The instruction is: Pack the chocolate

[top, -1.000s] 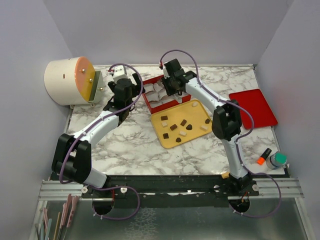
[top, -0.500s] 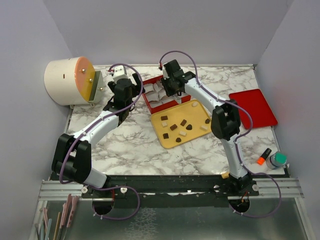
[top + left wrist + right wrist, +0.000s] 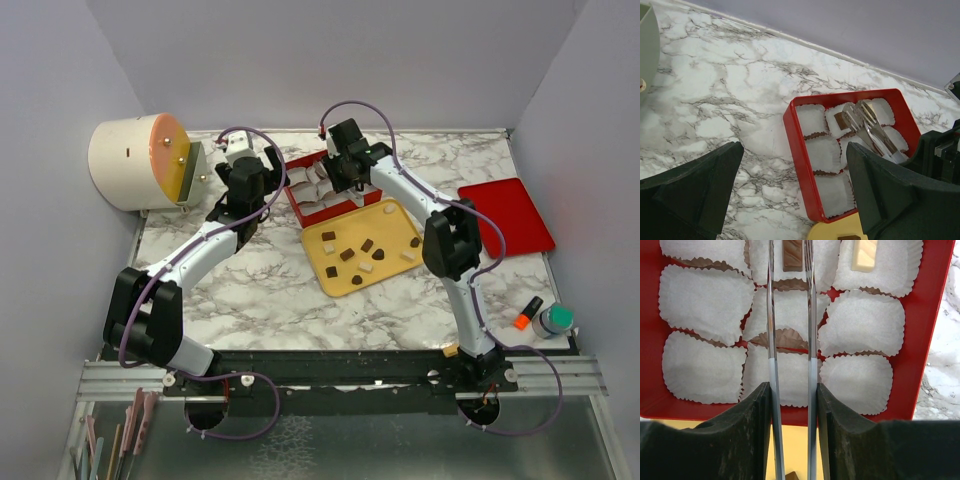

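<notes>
While right end effector [image 3: 792,390] clamps metal tongs [image 3: 771,340] flanking brown chocolate [image 3: 792,255], left end effector [image 3: 794,150] spread wide.

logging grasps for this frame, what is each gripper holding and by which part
The right gripper clamps metal tongs by their rear arms, with the tips flanking a brown chocolate in the red box. The left gripper holds nothing.

I saw a white marbled counter [image 3: 260,290]. A red box [image 3: 802,165] sat far of centre, and a yellow tray [image 3: 392,232] lay just near it, its corner at the box. A flat red mat [image 3: 505,215] lay at the right, and a cream drum [image 3: 125,165] at the far left. An orange marker [image 3: 527,313] and a green-lidded jar [image 3: 553,320] sat near right.
</notes>
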`<action>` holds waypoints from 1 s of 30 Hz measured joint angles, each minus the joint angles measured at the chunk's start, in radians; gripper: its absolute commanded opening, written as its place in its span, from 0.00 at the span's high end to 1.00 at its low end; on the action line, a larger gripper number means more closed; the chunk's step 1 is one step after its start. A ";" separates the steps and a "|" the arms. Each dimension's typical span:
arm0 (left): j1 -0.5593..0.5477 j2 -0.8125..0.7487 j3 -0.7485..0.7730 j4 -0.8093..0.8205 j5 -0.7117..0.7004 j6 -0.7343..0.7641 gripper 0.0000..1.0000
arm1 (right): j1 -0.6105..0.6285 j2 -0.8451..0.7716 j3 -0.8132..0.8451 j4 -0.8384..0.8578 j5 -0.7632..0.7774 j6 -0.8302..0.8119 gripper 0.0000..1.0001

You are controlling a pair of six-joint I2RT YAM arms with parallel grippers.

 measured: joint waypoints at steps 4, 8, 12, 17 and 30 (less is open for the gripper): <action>0.000 0.000 0.000 0.000 -0.002 0.000 0.05 | -0.003 0.000 0.000 0.000 0.000 0.000 0.61; 0.000 0.000 0.000 0.000 -0.002 0.000 0.05 | -0.003 -0.003 -0.003 0.007 0.000 -0.003 0.65; 0.002 0.000 0.000 0.000 -0.002 0.000 0.05 | -0.003 -0.057 -0.073 0.014 -0.001 -0.004 0.67; 0.005 0.000 0.000 0.000 -0.002 -0.002 0.05 | -0.003 -0.256 -0.284 0.044 -0.010 0.001 0.68; 0.006 0.000 -0.008 0.000 -0.002 -0.009 0.06 | 0.016 -0.753 -0.781 0.121 -0.013 0.067 0.69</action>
